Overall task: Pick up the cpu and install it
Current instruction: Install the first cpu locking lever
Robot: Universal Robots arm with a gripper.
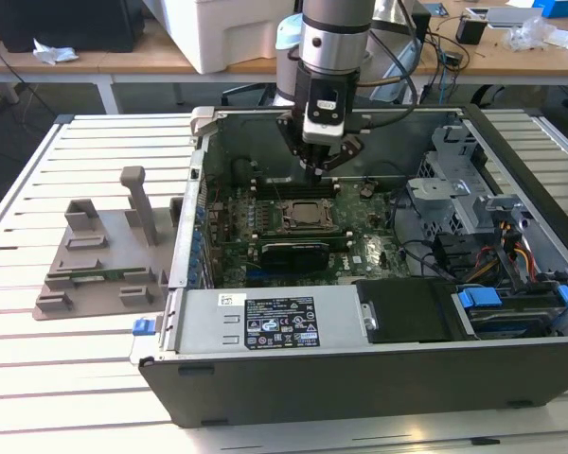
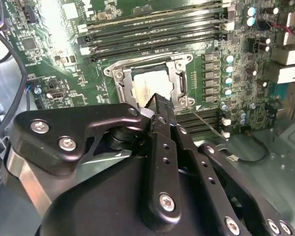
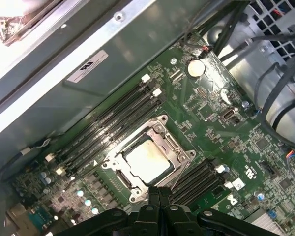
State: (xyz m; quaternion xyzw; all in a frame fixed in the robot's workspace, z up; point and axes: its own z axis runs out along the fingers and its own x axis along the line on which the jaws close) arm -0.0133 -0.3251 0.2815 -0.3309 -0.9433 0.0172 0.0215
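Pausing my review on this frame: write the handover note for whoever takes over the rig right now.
Gripper: shut, holding nothing, fingertips low over the edge of the socket; whether they touch it cannot be told.
Cpu: lies flat inside the socket frame on the motherboard, in the open computer case.
Done: cpu picked up and set in the socket, judging by how it lies.
Left: full seating and latching are unconfirmed.

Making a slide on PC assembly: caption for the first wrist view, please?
The claw hovers above the cpu lying in the motherboard socket.
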